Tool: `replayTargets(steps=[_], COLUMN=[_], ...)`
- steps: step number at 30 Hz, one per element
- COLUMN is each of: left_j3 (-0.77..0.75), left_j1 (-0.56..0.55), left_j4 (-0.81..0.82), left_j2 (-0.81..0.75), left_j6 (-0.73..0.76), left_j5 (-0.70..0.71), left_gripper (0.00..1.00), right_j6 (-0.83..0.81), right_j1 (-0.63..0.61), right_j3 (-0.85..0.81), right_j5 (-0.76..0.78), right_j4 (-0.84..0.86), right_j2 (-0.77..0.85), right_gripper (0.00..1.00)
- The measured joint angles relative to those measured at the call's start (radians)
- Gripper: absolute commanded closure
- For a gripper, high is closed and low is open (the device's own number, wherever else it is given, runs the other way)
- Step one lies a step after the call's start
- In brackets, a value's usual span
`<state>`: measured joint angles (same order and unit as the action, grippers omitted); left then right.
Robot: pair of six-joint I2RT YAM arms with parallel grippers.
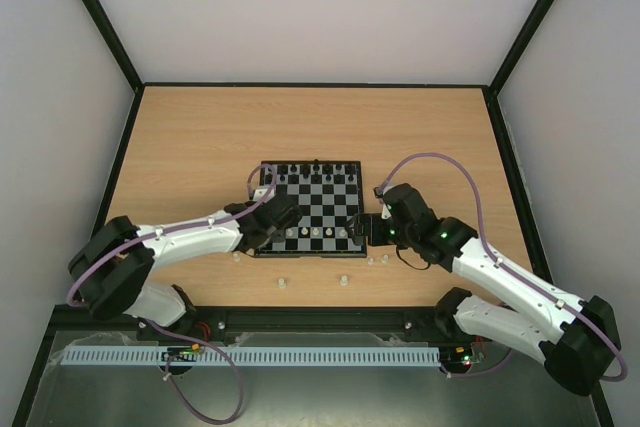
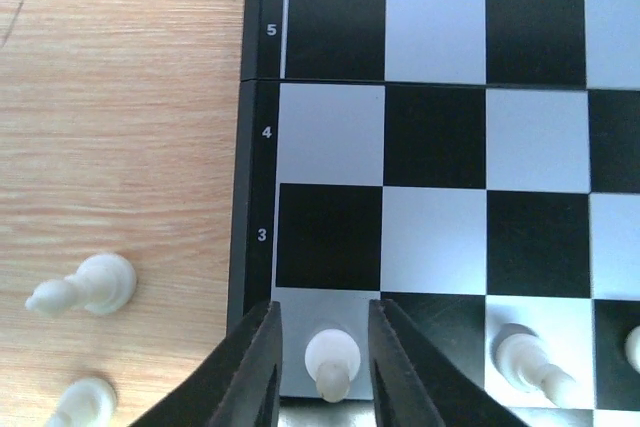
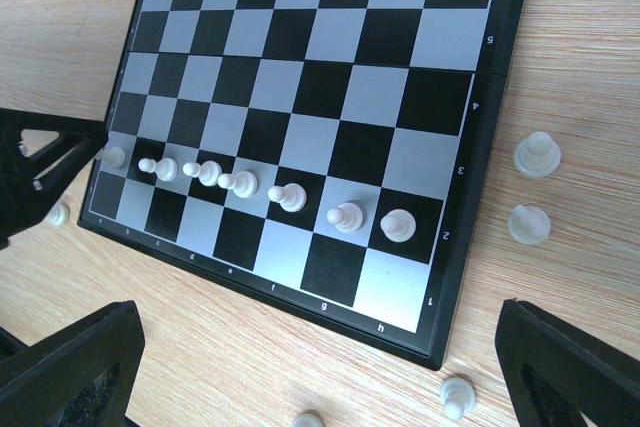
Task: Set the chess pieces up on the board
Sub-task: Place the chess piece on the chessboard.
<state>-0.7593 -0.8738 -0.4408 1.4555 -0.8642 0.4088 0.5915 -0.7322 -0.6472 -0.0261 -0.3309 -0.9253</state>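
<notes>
1. Your left gripper (image 2: 322, 305) sits at the bottom centre of the left wrist view. Its jaws are apart and straddle a white pawn (image 2: 332, 359), which stands upright on the pale end square of rank 2 on the board (image 2: 258, 147). Pale square shows on both sides of the pawn, so I judge it is not clamped.
2. Your right gripper (image 3: 318, 319) is spread wide and holds nothing. It hangs over the board's near right corner, low in the right wrist view.
3. A row of white pawns (image 3: 290, 195) runs across the middle left of that view. Black pieces (image 1: 316, 167) line the board's upper edge in the top view. Loose white pieces (image 3: 537, 155) lie on the table (image 3: 580, 67) at the right of the frame, with more at the bottom.
4. Lift the left gripper straight. If you leave at a slant, a finger could clip the pawn and tip it.
5. Both grippers are close to the rim. A nudge could slide the board and topple the whole row.
6. The right gripper's wide fingers could sweep the loose pieces together as they come down.
7. The pawn (image 2: 85, 285) at the lower left of the left wrist view stands upright. It may tip over when pinched.
</notes>
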Motion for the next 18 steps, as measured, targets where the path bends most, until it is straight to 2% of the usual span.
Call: replayTargets(steps=[2,4,14,18], left_j3=[0.000,0.000,-0.023,-0.024], left_j1=[0.000,0.000,-0.042,-0.085], left_j4=[-0.008,-0.019,-0.084,-0.112], left_j2=[-0.021,-0.063,-0.281,-0.354], left_j6=[0.000,0.002,0.013,0.006], left_j5=[0.000,0.003,0.029,0.043], left_gripper=[0.59,0.56,0.03,0.01], right_j6=[0.000,0.000,0.005,0.012], right_j1=[0.000,0.000,0.000,0.000], right_j3=[0.000,0.000,0.000,0.000], right_j5=[0.000,0.000,0.013,0.026], right_j4=[0.000,0.000,0.000,-0.001], right_j2=[-0.004,-0.009,-0.014,-0.019], right_gripper=[0.03,0.03,0.01,0.01])
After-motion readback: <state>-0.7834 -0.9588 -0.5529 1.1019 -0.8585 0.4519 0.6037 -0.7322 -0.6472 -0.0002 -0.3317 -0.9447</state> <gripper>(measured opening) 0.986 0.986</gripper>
